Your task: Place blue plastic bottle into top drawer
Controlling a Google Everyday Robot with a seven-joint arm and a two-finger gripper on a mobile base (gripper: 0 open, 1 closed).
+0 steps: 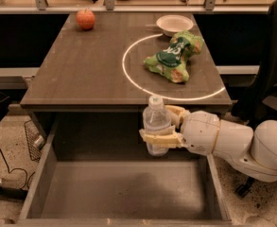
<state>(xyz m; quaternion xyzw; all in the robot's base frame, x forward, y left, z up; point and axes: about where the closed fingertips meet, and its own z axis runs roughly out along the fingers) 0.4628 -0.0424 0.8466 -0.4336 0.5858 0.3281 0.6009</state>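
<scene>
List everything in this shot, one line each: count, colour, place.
desk: one, dark grey-brown, centre.
top drawer: one, dark grey-brown, pulled open below the desk's front edge.
blue plastic bottle: one, clear with white cap, upright above the drawer's back part.
apple: one, red-orange, desk's far left.
bowl: one, white, desk's far right.
snack bag: one, green, desk's right half.
office chair: one, black, right of the desk.
arm: one, white, reaching in from the right.
gripper: one, cream, shut on the bottle over the drawer.

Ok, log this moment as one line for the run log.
phase: placing | gripper: shut on blue plastic bottle, upright | location: over open top drawer, rear | released: no
</scene>
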